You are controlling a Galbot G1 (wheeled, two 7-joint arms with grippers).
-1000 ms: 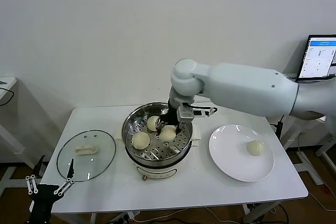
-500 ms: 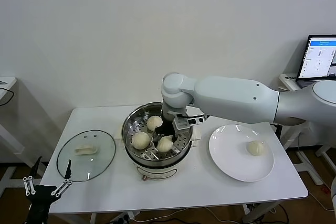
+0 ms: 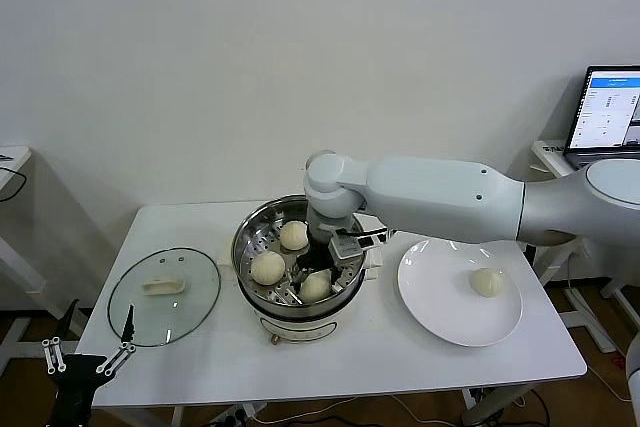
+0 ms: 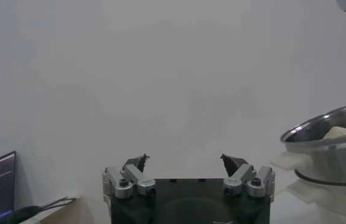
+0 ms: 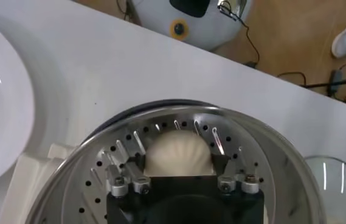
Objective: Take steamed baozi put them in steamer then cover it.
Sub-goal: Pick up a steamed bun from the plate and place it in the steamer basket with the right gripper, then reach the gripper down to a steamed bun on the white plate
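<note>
Three baozi (image 3: 267,267) lie in the steamer (image 3: 250,237) (right gripper (image 3: 316,275) open around the third, left gripper (image 3: 85,362) open, idle), one on the plate (image 3: 440,312), cover (image 3: 165,292) aside.

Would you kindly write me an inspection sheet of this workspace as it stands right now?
Surface: white table, level.
Job's things: three baozi in the steamer; one baozi on the white plate; cover flat on the table beside the steamer.
Clutter: nothing seen.
Grippers: right gripper open inside the steamer, around the nearest bun; left gripper open, idle at the table's front corner.
Cables: some on the floor.
Surroundings: laptop on a side table.
</note>
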